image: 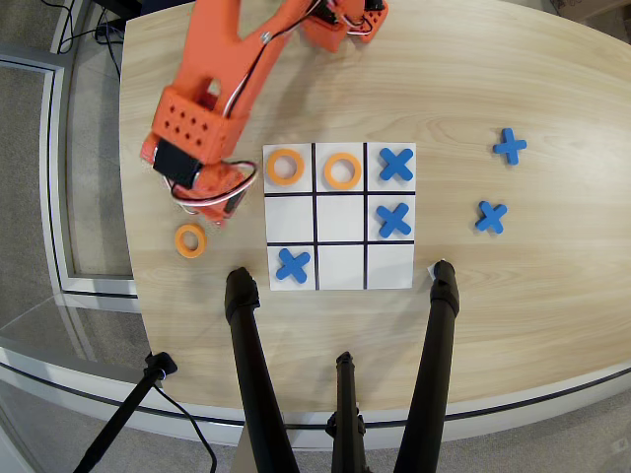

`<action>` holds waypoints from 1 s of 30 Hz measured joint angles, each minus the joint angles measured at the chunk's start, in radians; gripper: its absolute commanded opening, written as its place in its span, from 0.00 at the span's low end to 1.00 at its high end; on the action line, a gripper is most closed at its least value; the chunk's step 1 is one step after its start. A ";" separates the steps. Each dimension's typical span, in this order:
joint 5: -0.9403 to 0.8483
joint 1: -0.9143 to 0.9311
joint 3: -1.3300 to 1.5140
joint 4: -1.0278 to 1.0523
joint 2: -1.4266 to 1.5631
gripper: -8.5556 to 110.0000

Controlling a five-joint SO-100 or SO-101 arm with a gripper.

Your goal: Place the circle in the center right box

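An orange ring [190, 239] lies flat on the wooden table, left of the white 3x3 grid [340, 274]. My orange gripper [215, 204] hangs just above and to the right of that ring, beside the grid's left edge; its own body hides the jaws. Two more orange rings sit in the top row, in the left cell [285, 167] and the middle cell [342, 170]. The middle-row cell at picture-left [289, 219] is bare. Blue crosses fill the top right cell [395, 164], the middle right cell [393, 219] and the bottom left cell [293, 264].
Two spare blue crosses [509, 146] [490, 216] lie on the table right of the grid. Black tripod legs [251, 365] [434, 345] rise over the table's near edge below the grid. The arm's base [345, 20] stands at the top.
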 measured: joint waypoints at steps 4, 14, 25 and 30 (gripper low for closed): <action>0.014 -0.101 0.048 0.063 0.192 0.07; 0.097 -0.348 0.109 0.014 0.242 0.07; 0.100 -0.330 0.112 -0.153 -0.043 0.07; 0.100 -0.319 0.115 -0.196 -0.106 0.07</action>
